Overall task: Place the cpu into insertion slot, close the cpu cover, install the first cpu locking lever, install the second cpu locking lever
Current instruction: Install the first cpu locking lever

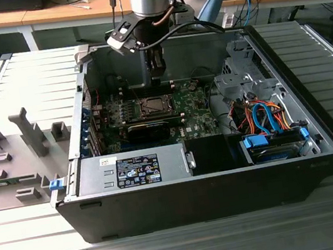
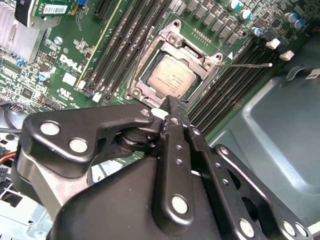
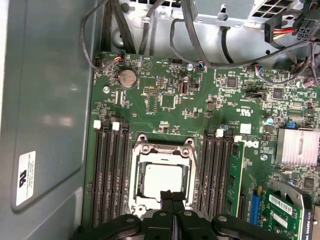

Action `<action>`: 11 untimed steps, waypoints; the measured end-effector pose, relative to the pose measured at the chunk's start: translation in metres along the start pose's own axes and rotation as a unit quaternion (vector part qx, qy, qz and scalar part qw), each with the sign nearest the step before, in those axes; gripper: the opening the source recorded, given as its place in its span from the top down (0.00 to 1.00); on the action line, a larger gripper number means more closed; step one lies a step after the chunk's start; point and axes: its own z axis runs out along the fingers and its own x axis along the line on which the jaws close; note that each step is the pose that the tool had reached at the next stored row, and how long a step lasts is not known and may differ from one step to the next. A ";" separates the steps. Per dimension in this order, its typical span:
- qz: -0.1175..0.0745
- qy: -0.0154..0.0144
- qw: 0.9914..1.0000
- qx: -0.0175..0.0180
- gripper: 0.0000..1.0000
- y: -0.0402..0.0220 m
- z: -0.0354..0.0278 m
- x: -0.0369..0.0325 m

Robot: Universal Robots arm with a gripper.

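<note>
As the end effector (image 3: 170, 195) hangs closed, the cpu (image 3: 161, 179) lies just beside.

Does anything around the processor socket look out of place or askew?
One thing: a thin silvery wire lever sticks out sideways from the dark-grey metal cover frame over the black memory slots, not tucked along the frame. The silvery-grey square chip sits flat and square under the frame.

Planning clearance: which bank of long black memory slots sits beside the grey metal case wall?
The bank across the silvery square chip from the silver finned heatsink; the other bank lies toward that heatsink.
</note>
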 end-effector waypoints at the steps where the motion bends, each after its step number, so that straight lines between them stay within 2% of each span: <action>1: -0.001 0.000 1.000 0.000 0.89 0.0000 0.0000 0.0000; 11: -0.011 0.000 1.000 -0.001 0.89 0.0000 0.0000 -0.0001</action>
